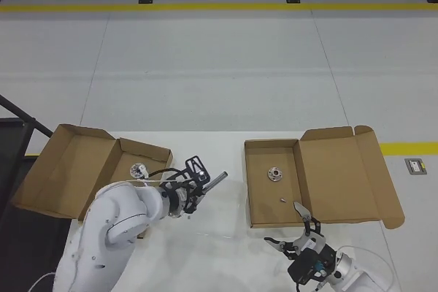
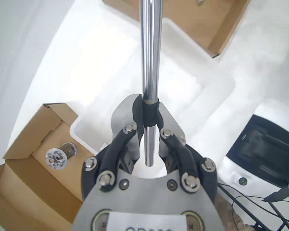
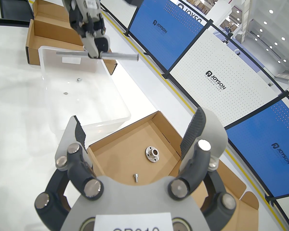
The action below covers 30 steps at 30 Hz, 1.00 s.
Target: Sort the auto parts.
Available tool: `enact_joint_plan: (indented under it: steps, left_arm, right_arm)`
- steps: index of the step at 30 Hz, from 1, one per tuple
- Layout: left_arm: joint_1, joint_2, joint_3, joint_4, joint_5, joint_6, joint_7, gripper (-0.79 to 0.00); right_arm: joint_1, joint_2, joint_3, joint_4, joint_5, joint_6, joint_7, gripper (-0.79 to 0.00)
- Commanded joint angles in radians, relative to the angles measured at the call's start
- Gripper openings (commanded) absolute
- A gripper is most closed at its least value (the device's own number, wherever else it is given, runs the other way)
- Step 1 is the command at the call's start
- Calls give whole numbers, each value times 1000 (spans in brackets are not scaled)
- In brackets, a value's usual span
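Observation:
My left gripper [image 1: 195,180] [image 2: 149,116] is shut on a long polished metal rod [image 2: 150,49] [image 1: 213,180] [image 3: 115,55], held level above the clear plastic bin [image 3: 86,97] between the two cardboard boxes. The left box [image 1: 87,171] holds a toothed flanged part [image 1: 137,171] [image 2: 56,158]. The right box [image 1: 274,186] holds a round flange [image 1: 275,174] [image 3: 152,153] and a small bolt [image 1: 282,199] [image 3: 136,177]. My right gripper [image 1: 292,228] [image 3: 134,131] stands open and empty at the right box's near edge.
Two small parts [image 3: 79,80] lie on the bottom of the clear bin. The right box's lid [image 1: 347,175] lies folded out flat to the right. Blue and white partition panels [image 3: 207,73] stand beyond the table.

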Motion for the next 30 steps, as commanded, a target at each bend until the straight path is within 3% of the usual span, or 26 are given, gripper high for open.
enact_joint_plan:
  steps: [1,5,12,16,22,30]
  left_arm:
    - [16,11,-69,-21,-85,-45,18,-785]
    - [64,30,-170,-67,-115,-51,38,-785]
    - [106,54,-260,-83,88,46,8,-785]
    - [98,63,-241,-28,259,54,9,-785]
    - [66,68,-127,79,557,56,24,-785]
    - [22,66,-39,236,723,63,85,-785]
  right_arm:
    - [0,0,0,0,0,0,0,0]
    - [0,0,0,0,0,0,0,0]
    - [0,0,0,0,0,0,0,0]
    - [0,0,0,0,0,0,0,0]
    - [0,0,0,0,0,0,0,0]
    - [0,0,0,0,0,0,0,0]
